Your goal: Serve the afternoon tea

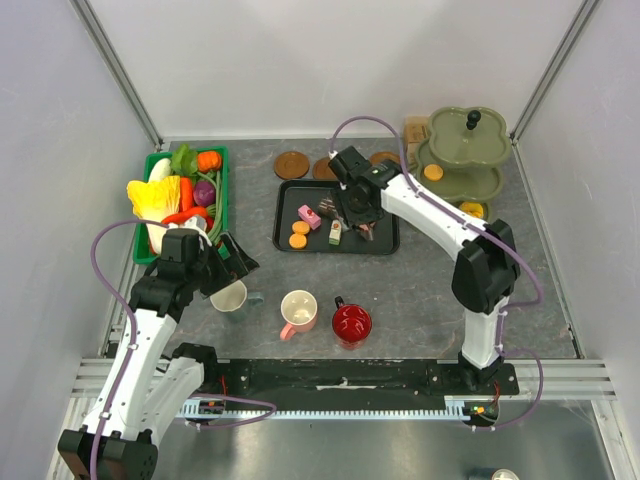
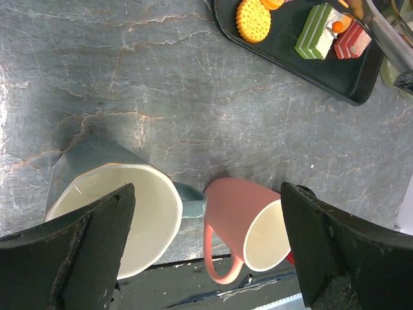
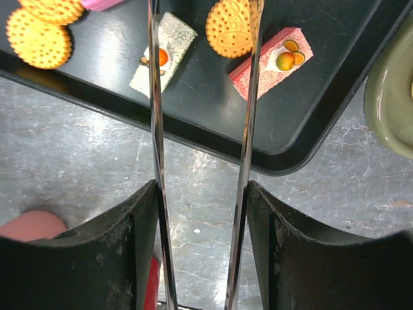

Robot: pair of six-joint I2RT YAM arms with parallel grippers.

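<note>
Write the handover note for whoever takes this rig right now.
Left gripper: open, empty, low over the whitish mug and pink mug.
Right gripper: shut on the metal tongs, above the black tray.
The tray holds cakes and biscuits; the red mug stands beside the pink one.
Done: two orange biscuits sit on the tiered stand.
To do: probably the tray's remaining pieces and all three mugs.

Glossy red mug (image 1: 351,323), shiny mtl tongs (image 3: 157,161)
</note>
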